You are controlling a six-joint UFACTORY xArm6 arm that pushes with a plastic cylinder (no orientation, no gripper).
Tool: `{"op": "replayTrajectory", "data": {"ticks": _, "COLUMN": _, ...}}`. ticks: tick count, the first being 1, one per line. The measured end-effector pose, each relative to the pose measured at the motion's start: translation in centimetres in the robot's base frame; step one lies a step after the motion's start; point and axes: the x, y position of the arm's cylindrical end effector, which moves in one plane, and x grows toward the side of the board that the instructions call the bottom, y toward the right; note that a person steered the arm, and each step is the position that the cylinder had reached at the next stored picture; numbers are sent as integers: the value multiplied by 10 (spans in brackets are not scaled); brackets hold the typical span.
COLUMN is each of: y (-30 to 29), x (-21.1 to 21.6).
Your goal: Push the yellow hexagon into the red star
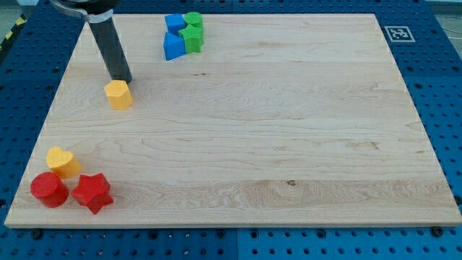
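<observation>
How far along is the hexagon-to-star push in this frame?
Barely begun. Done: my tip sits just above the yellow hexagon, on the side away from the red star. In hand: starting the downward push. Left: nearly the whole run to the star at bottom left.

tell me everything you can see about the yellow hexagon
The yellow hexagon is a small, solid-looking block with a flat six-sided top and short upright faces, matte yellow-orange, like painted wood or plastic. It sits flat on the wooden board in the view's upper left, far from the red star at the view's bottom left. My tip is right at its upper edge, apparently touching. No other block touches it.
</observation>
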Motion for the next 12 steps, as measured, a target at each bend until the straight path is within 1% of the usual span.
{"op": "replayTrajectory", "data": {"ticks": 5, "y": -2, "x": 87}}
{"op": "replayTrajectory", "data": {"ticks": 6, "y": -2, "x": 95}}
{"op": "replayTrajectory", "data": {"ticks": 7, "y": 25, "x": 74}}
{"op": "replayTrajectory", "data": {"ticks": 8, "y": 25, "x": 101}}
{"op": "replayTrajectory", "data": {"ticks": 10, "y": 18, "x": 131}}
{"op": "replayTrajectory", "data": {"ticks": 12, "y": 17, "x": 139}}
